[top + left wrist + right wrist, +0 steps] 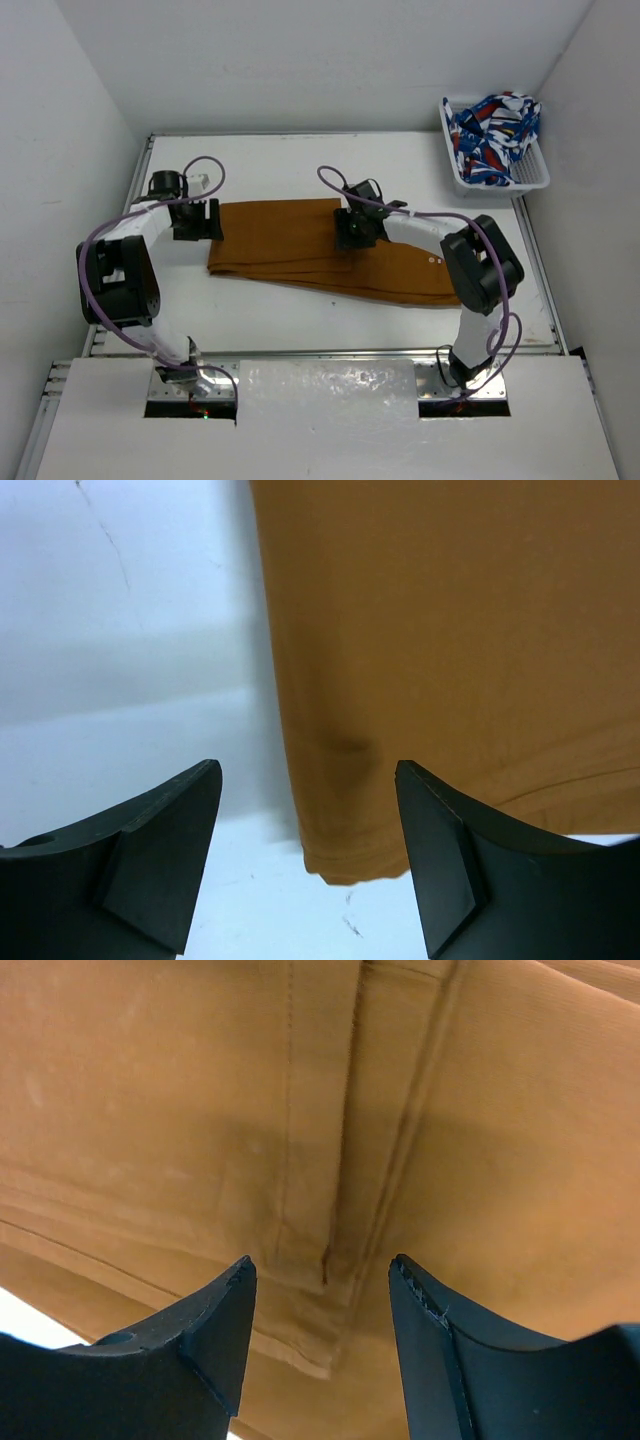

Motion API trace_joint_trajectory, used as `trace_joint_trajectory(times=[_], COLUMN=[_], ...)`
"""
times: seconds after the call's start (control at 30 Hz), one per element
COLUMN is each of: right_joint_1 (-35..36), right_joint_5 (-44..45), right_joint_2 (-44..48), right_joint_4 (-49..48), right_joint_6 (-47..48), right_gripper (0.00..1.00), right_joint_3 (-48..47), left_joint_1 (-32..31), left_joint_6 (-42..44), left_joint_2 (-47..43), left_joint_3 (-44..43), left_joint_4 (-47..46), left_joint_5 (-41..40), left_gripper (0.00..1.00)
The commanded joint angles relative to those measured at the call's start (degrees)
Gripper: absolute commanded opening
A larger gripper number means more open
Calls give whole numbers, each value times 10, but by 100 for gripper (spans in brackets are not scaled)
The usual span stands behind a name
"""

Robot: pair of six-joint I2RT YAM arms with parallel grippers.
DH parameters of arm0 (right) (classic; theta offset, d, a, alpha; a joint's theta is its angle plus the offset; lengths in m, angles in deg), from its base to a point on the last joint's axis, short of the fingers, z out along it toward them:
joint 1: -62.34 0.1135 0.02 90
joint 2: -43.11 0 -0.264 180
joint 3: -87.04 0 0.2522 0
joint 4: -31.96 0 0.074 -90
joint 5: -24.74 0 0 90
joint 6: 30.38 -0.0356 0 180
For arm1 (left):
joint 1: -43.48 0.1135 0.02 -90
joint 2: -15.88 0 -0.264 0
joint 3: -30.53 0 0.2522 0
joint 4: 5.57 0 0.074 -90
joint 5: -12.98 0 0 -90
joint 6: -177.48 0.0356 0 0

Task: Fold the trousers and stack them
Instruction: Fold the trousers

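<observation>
While both arms are out over it, the white table [300, 320] takes up most of the top view, so starting there. The trousers [290, 248] are the big mustard-brown thing lying flat across the middle of it. They run as a long band from near the left edge toward the right edge, and the right end angles a bit toward the near edge. Looks like they're laid in layers, but I can't tell how many.

Left arm [115, 270] curls up along the left edge and right arm [480, 265] comes up on the right side, both bent in toward the cloth. Over in the far right corner sits a white basket [500, 187] with a blue-red-white patterned cloth [495, 125] bunched inside it, well apart from the trousers.

Left gripper [308, 770] is at the left end of the trousers, jaws spread apart and pinching nothing. From its wrist cam, the left finger is over bare table, the right finger is over the cloth, and the hem corner sits between them. There's also a small dimple in the fabric just above the gap.

Right gripper [322, 1265] is over the middle of the trousers' width, about midway along. Its jaws are also apart with nothing clamped, just flat cloth under them. A stitched seam flap [315, 1160] runs down right between the fingers.
</observation>
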Motion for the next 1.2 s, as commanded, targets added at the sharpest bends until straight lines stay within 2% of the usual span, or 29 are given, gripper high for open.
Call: trace_joint_trajectory(times=[0.0,0.2,0.23,0.33,0.4,0.6,0.67,0.7,0.73,0.83,1.03,1.17], right_joint_1=[-3,-2,0,2,4,16,29,36,52,69,68,65], right_joint_5=[-31,-39,-32,-24,-24,19,51,93,113,158,123,141], right_joint_2=[-16,-36,-32,-33,-45,-49,-45,-44,-43,-44,-62,-89], right_joint_4=[-19,-22,-21,-22,-3,32,63,76,94,108,94,114], right_joint_6=[-9,-14,-10,-3,-1,31,45,68,80,105,86,94], right_gripper=[53,38,31,21,20,30,37,44,46,47,51,55], right_joint_3=[-43,-47,-46,-49,-61,-81,-103,-114,-129,-146,-140,-167], left_joint_1=[7,8,7,8,7,8,8,9,8,9,8,9], left_joint_6=[9,14,14,13,13,15,15,15,15,16,16,16], left_joint_2=[12,22,20,20,20,18,18,18,18,18,13,8], left_joint_3=[6,8,9,9,8,9,9,8,8,7,8,9], left_joint_4=[-35,-33,-33,-35,-34,-33,-33,-33,-32,-32,-32,-30], left_joint_5=[10,16,16,17,16,14,15,15,15,15,12,13], left_gripper=[68,68,68,68,68,68,68,68,68,68,68,68])
